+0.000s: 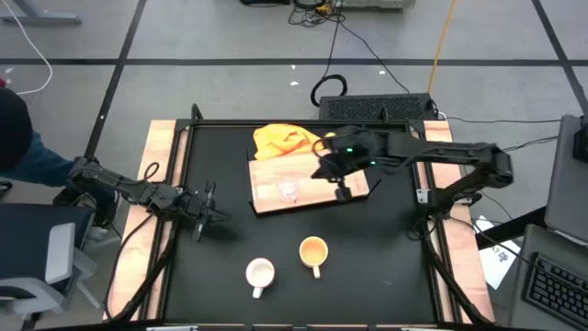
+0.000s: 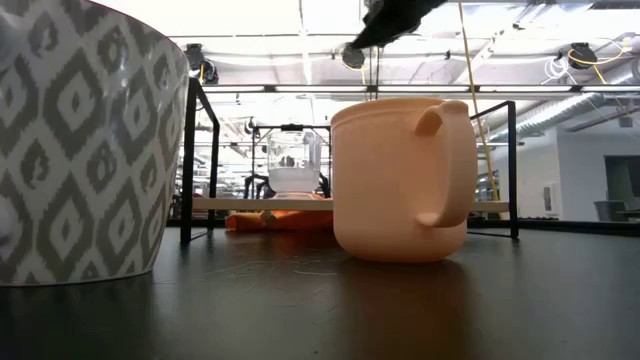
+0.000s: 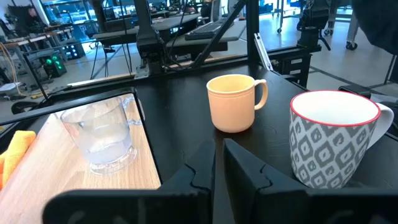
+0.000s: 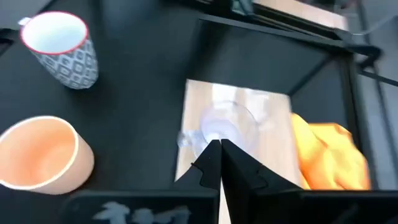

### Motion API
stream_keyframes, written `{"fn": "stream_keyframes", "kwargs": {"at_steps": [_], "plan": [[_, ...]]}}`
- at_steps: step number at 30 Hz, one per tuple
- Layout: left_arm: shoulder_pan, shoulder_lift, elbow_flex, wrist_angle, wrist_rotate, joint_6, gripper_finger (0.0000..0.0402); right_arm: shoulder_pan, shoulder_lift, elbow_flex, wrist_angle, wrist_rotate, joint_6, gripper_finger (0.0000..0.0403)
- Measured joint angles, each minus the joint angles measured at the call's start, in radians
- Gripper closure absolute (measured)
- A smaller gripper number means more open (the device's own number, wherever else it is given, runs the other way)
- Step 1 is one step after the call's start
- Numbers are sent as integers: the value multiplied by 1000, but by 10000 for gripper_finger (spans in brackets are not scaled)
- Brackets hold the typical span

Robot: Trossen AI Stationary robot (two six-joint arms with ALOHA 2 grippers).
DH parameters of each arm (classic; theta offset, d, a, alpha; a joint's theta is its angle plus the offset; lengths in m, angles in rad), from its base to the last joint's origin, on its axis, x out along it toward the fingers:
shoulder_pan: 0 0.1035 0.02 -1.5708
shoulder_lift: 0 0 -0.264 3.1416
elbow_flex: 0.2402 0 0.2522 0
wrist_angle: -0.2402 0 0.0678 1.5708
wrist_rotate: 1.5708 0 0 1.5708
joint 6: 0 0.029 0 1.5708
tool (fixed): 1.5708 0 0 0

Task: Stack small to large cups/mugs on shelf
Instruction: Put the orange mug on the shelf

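Glass cup: a small clear glass cup (image 1: 288,188) with a small handle, standing upright on the shelf, toward the shelf's left half in the high view.
Yellow-orange mug: a plain mug (image 1: 313,251) of pale orange colour with one handle, upright on the black surface (image 1: 386,267), in front of the shelf and apart from it.
White mug: a white mug (image 1: 260,273) with a grey diamond pattern outside and a thin red line at the rim, upright on the surface, just beside the yellow-orange mug on its left in the high view; the two mugs do not touch.
Shelf: a flat light-brown wooden board (image 1: 276,175) with visible grain, lying near the middle back of the surface, a little turned.
Around: a yellow cloth (image 1: 287,141) lies crumpled at the far edge of the shelf, touching it.
Right claw: the right claw (image 1: 343,193) is over the shelf's right end, raised above the board, with its fingers together and nothing between them.
Left claw: the left claw (image 1: 208,217) waits low at the left part of the surface, well apart from the mugs, fingers almost together and holding nothing.
In the way: nothing lies between the two mugs and the shelf.
Count: one glass cup, two mugs, one shelf, one cloth, two claws.
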State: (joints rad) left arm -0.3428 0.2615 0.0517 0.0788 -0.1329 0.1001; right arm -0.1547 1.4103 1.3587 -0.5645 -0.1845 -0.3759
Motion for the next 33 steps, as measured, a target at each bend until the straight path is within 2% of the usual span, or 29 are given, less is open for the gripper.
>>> {"fn": "stream_keyframes", "kwargs": {"at_steps": [12,19,25,33], "plan": [[0,0,0,0,0,0,366,1,-190,-244,48,4,78,403],[0,0,0,0,0,0,366,16,-269,-409,242,-3,124,403],[0,0,0,0,0,0,366,17,-313,-501,331,-81,153,403],[0,0,0,0,0,0,366,46,-382,-577,393,-110,192,403]]}}
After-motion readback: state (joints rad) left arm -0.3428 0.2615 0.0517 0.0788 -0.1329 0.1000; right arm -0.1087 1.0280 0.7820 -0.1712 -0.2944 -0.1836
